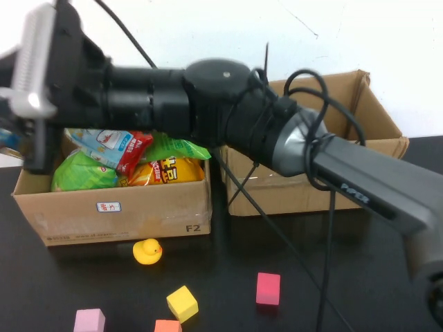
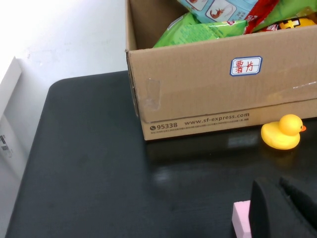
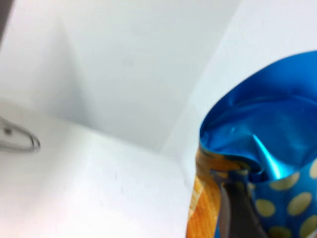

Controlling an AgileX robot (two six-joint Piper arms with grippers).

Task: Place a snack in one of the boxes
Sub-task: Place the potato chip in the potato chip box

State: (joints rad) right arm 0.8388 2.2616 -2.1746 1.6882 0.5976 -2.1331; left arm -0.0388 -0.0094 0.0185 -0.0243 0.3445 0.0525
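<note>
Our right hand [image 3: 233, 198] pinches a blue polka-dot snack bag [image 3: 262, 148], raised far left above the full chip box [image 1: 118, 207]; the empty box [image 1: 311, 190] lies rightward. Left hand [image 2: 282, 208], low near-left, grip unclear.

Black glossy table [image 1: 360, 277], faint glare on top; plain white wall [image 1: 208, 28] behind, evenly lit.
</note>
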